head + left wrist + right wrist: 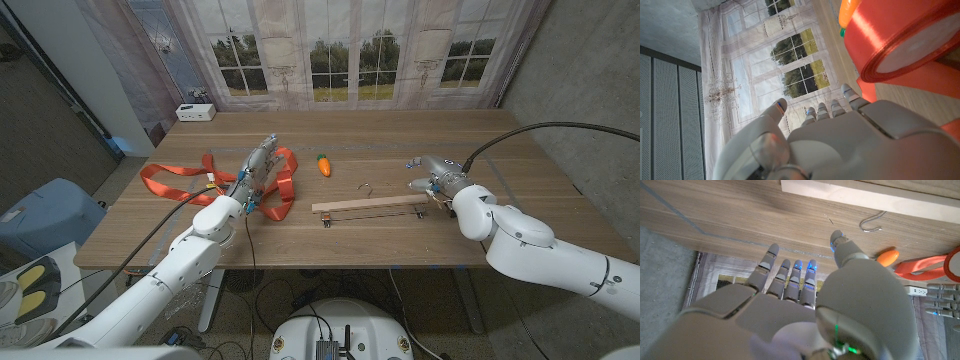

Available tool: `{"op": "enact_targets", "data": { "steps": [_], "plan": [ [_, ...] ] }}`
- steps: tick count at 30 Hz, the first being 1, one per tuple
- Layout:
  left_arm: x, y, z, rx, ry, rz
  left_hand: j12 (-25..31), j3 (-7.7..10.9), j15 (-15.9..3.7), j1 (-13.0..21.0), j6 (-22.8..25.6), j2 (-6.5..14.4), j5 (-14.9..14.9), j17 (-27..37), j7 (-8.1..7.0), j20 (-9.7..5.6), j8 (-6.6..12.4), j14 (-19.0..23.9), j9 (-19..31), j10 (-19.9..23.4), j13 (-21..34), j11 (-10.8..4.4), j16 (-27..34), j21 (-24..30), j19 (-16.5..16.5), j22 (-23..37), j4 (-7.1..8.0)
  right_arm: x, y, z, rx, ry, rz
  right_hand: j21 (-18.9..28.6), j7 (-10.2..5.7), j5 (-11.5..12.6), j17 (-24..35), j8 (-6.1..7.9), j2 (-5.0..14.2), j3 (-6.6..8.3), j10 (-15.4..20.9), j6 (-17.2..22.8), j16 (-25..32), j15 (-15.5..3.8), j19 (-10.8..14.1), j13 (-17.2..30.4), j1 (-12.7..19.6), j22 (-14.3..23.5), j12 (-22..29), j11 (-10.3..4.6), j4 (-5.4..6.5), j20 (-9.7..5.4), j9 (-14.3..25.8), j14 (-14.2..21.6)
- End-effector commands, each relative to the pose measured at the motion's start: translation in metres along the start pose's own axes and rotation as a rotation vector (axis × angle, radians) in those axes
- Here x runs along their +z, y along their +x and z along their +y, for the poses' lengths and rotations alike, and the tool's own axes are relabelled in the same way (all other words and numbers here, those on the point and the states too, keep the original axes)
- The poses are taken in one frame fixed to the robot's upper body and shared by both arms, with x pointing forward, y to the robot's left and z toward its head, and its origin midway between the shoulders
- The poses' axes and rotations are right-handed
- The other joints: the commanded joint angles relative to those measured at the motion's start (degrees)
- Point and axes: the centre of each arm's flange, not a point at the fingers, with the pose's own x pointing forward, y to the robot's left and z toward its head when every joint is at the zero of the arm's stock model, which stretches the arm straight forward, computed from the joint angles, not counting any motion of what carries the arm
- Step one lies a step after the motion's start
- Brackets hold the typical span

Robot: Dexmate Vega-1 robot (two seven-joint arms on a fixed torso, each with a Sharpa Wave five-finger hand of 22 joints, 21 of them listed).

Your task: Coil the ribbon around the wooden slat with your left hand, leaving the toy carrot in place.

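Both hands open (left hand [258,168] over ribbon [170,180], right hand [432,178] beside slat [368,205]); wooden table [400,135].

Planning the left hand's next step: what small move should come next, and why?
Probably close the left hand on the ribbon. It hovers open over the ribbon's loops, holding nothing, and the slat lies bare to its right, past the carrot.

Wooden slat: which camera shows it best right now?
Head view: the whole wooden slat lies in sight between the left hand and the right hand. The right wrist view catches just a stretch of it. In the left wrist view I can't make it out.
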Motion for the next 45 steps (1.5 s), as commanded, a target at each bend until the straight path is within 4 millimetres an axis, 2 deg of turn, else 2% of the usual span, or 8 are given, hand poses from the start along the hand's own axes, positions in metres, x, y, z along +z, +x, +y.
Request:
{"op": "enact_targets", "data": {
  "steps": [1,9,19,31,45],
  "plan": [
    [0.003,-0.007,-0.006,0.004,0.025,-0.007,0.35,0.45,0.17,-0.46,0.11,-0.48,0.01,0.20,-0.33,0.47,0.33,-0.20,0.24,-0.06,0.10,0.01,0.19,-0.13,-0.10,0.22,-0.19,0.014,-0.010,0.011,0.003,-0.110,0.013,-0.12,-1.18,0.38,0.33,0.08,-0.13,0.27,0.24,0.80,0.15,-3.55,0.54,0.32,1.70,0.17,0.07,-1.77,0.29,-0.37,0.31,0.28],
    [0.006,-0.015,-0.007,0.020,0.052,-0.013,0.33,0.37,0.29,-0.54,0.21,-0.72,-0.05,0.17,-0.27,0.79,0.32,-0.20,0.24,-0.05,0.10,0.12,0.16,-0.31,-0.02,0.23,-0.38,0.020,-0.011,0.018,0.031,-0.151,0.006,-0.27,-2.54,0.46,0.51,-0.03,-0.05,0.08,0.48,1.08,0.10,-3.99,0.54,0.36,2.41,0.19,0.04,-2.41,0.59,-0.77,0.32,-0.10],
    [0.009,-0.022,-0.008,0.031,0.070,-0.014,0.32,0.41,0.29,-0.60,0.25,-0.70,-0.07,0.16,-0.31,0.92,0.27,-0.19,0.24,-0.03,0.10,0.17,0.15,-0.56,0.06,0.24,-0.57,0.025,-0.007,0.027,0.060,-0.170,-0.024,-0.41,-3.14,0.55,0.66,0.18,-0.29,-0.44,1.51,2.17,0.18,-4.55,0.56,0.39,2.64,0.20,0.30,-2.89,0.92,-0.99,0.33,-0.20],
    [0.008,-0.028,-0.009,0.042,0.072,-0.008,0.30,0.48,0.34,-0.67,0.25,-0.59,-0.09,0.16,-0.31,1.08,0.24,-0.24,0.25,-0.03,0.10,0.19,0.13,-0.83,0.06,0.26,-0.67,0.031,0.004,0.037,0.090,-0.208,-0.047,-0.46,-2.83,0.73,0.89,0.27,0.15,-0.76,1.92,2.98,0.46,-4.73,0.80,0.42,2.84,0.22,0.30,-2.67,1.34,-1.33,0.34,0.07],
    [0.008,-0.029,-0.008,0.052,0.075,0.002,0.28,0.54,0.40,-0.74,0.25,-0.50,-0.09,0.17,-0.27,1.15,0.22,-0.25,0.25,-0.04,0.10,0.16,0.13,-1.01,0.11,0.27,-0.71,0.032,0.018,0.048,0.117,-0.230,-0.054,-0.45,-2.85,0.93,1.00,0.42,0.57,-0.93,2.76,4.11,0.74,-4.97,1.25,0.45,3.74,0.23,0.45,-2.71,1.28,-1.51,0.35,0.54]
  ]
}}
